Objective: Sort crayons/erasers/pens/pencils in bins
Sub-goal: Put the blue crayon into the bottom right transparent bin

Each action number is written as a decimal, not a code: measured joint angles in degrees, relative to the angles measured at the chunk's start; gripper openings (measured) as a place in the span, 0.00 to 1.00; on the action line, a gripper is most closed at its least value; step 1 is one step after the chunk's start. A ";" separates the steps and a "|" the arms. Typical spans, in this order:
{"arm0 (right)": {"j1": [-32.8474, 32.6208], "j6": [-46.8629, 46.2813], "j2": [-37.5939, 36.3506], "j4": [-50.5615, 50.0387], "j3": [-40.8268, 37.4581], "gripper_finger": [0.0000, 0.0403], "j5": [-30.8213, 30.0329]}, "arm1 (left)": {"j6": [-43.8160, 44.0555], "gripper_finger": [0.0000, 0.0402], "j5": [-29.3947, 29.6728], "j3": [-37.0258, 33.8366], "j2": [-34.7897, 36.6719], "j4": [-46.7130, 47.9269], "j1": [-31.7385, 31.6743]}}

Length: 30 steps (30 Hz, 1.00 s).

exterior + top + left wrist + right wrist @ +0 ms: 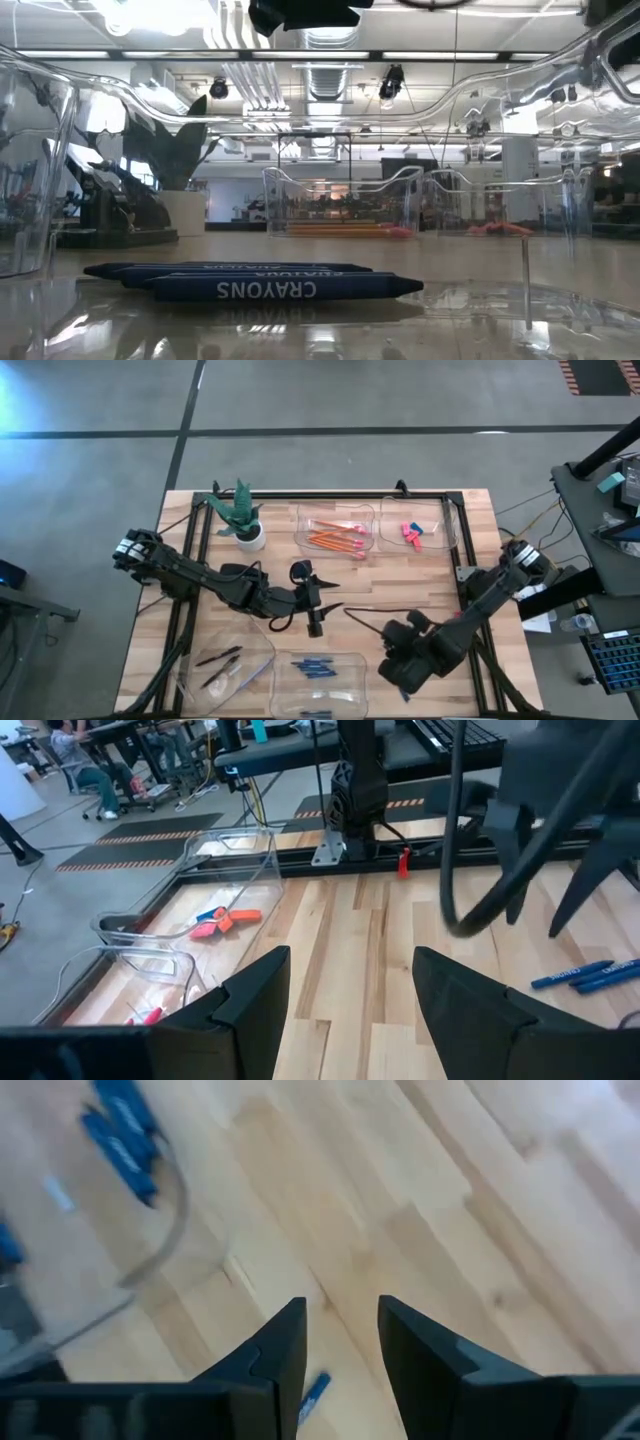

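Crayons (pixel 318 669), dark blue, lying together in the near clear bin (pixel 352 660) at the surface's (pixel 400 605) front edge; one more crayon (pixel 314 1391) loose on the wood just below the right hand (pixel 340 1342), fingers apart and empty, hovering beside that bin. Pens (pixel 220 658) in the bin to the left; pencils (pixel 336 540) and erasers (pixel 411 534) in the two far bins. Left hand (pixel 322 592) open and empty over mid-surface, near a potted plant (pixel 243 518).

Sorted stationery in four bins (pixel 333 530)
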<state>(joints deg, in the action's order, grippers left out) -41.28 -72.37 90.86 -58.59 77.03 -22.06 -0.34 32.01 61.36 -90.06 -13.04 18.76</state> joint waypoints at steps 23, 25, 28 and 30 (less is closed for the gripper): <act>-1.85 -20.61 12.99 4.98 -2.07 0.37 18.02 | 0.15 0.49 -0.02 0.00 0.00 -0.07 0.04; -1.85 -20.36 12.99 5.77 -2.07 0.37 17.92 | 0.15 0.49 -0.02 0.00 0.00 -0.04 0.04; -1.85 -20.45 12.99 5.50 -2.13 0.37 17.57 | 0.15 0.49 -0.02 0.00 0.00 -0.02 0.11; -1.85 -20.66 12.99 5.60 -2.35 0.37 17.25 | 0.15 0.49 -0.02 0.00 0.00 -0.02 0.18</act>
<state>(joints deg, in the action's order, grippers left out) -43.13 -93.03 103.85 -52.99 74.68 -4.81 -0.19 31.99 61.36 -90.06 -13.06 18.94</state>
